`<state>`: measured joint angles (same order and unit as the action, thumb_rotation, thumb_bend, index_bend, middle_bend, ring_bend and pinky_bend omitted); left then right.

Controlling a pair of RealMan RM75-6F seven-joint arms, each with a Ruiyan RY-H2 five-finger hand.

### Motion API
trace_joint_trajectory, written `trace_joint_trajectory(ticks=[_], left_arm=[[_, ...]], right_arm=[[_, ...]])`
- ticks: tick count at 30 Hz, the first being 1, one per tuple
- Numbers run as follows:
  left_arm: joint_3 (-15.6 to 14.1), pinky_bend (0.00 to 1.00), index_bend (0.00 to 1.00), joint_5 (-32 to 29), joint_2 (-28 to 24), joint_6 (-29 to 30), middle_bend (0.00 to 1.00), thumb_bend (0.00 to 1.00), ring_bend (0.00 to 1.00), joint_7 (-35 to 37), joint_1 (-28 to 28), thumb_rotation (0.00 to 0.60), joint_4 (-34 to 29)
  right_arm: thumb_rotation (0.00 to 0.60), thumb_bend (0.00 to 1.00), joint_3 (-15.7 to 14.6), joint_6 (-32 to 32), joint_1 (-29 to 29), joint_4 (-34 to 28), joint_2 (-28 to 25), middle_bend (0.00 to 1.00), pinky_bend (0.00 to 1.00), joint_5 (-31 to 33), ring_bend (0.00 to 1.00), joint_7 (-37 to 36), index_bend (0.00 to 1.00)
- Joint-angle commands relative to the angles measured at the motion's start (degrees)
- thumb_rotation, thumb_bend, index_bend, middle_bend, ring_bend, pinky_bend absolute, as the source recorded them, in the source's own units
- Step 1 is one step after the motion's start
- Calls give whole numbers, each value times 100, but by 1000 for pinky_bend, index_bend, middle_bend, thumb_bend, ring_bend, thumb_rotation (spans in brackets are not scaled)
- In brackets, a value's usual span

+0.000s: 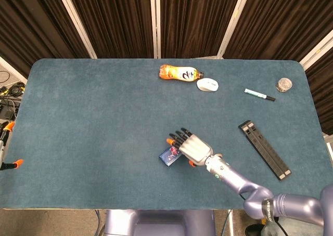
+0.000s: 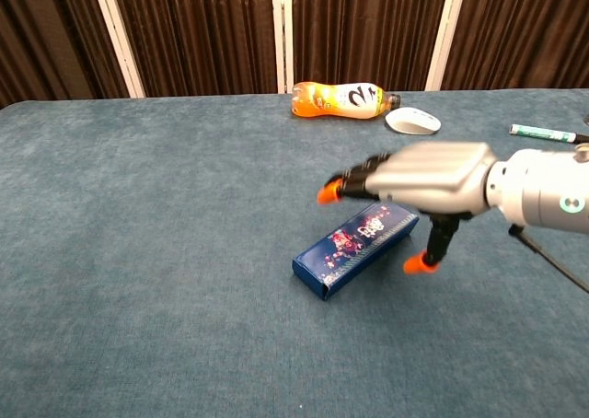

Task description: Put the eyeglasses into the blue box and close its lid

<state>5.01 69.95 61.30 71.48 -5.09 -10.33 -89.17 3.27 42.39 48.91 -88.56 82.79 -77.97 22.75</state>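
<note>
The blue box (image 2: 355, 249) lies on the table with its patterned lid shut flat; in the head view the blue box (image 1: 168, 156) shows just left of my right hand. The eyeglasses are not visible. My right hand (image 2: 425, 184) hovers above and to the right of the box, palm down, fingers spread, holding nothing and clear of the lid. The head view shows the same right hand (image 1: 191, 147) over the box's right end. My left hand is at the far left edge of the head view.
An orange bottle (image 2: 342, 98) and a white mouse (image 2: 412, 121) lie at the back of the table (image 2: 138, 234). A marker (image 2: 547, 134) lies at the far right. In the head view a black folded stand (image 1: 264, 149) and a small round lid (image 1: 283, 84) sit to the right.
</note>
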Motion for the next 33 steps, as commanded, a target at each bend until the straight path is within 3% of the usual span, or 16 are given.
trace_joint_trajectory(ticks=[1, 14, 22, 27, 30, 32, 33], left_arm=[[3, 0, 0, -7, 4, 0, 0, 0, 0, -7, -3, 600, 7], [15, 0, 0, -60, 8, -62, 0, 0, 0, 36, -19, 600, 76], [10, 0, 0, -76, 15, -80, 0, 0, 0, 3, -27, 600, 72], [3, 0, 0, -81, 16, -87, 0, 0, 0, -28, -31, 600, 59], [4, 0, 0, -87, 20, -84, 0, 0, 0, -38, -32, 600, 60], [3, 0, 0, -88, 21, -83, 0, 0, 0, -42, -31, 600, 62], [4, 0, 0, -89, 22, -83, 0, 0, 0, -44, -32, 600, 63]], right_arm=[[600, 159, -153, -205, 234, 409, 123, 0, 0, -465, 0, -336, 0], [600, 176, -238, -146, 418, 1225, 651, 2, 0, -938, 0, -734, 7], [600, 254, -375, 116, 433, 1567, 788, 268, 0, -1311, 36, -1129, 300], [600, 358, -439, 235, 423, 1716, 846, 332, 0, -1441, 103, -1248, 396], [600, 367, -454, 274, 413, 1753, 856, 309, 0, -1464, 102, -1298, 395], [600, 361, -461, 296, 407, 1756, 851, 260, 0, -1475, 82, -1319, 340], [600, 354, -465, 312, 402, 1756, 845, 205, 0, -1481, 55, -1324, 264]])
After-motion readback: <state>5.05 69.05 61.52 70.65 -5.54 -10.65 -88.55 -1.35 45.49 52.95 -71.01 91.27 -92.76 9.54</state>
